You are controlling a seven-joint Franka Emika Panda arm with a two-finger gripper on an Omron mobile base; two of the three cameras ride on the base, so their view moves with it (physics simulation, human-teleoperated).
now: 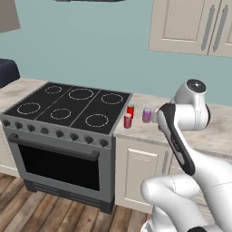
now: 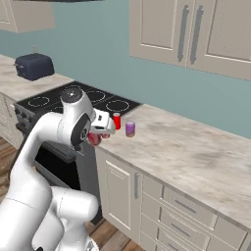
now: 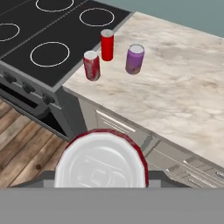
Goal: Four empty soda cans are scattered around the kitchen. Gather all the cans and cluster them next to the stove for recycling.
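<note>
Between the jaws: red can (image 3: 101,161).

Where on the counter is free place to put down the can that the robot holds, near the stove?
Bare counter lies right of the purple can and along the front edge. It is crowded by the stove, where two red cans stand.

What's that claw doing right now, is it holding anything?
Gripper: closed on a red soda can, carried in the air near the counter's front edge.

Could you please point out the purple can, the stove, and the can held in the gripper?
purple can (image 3: 134,60): hand view, on its side wall.
stove (image 1: 72,105): left base view, on the black cooktop.
held red can (image 3: 101,162): hand view, on its pale top.
</note>
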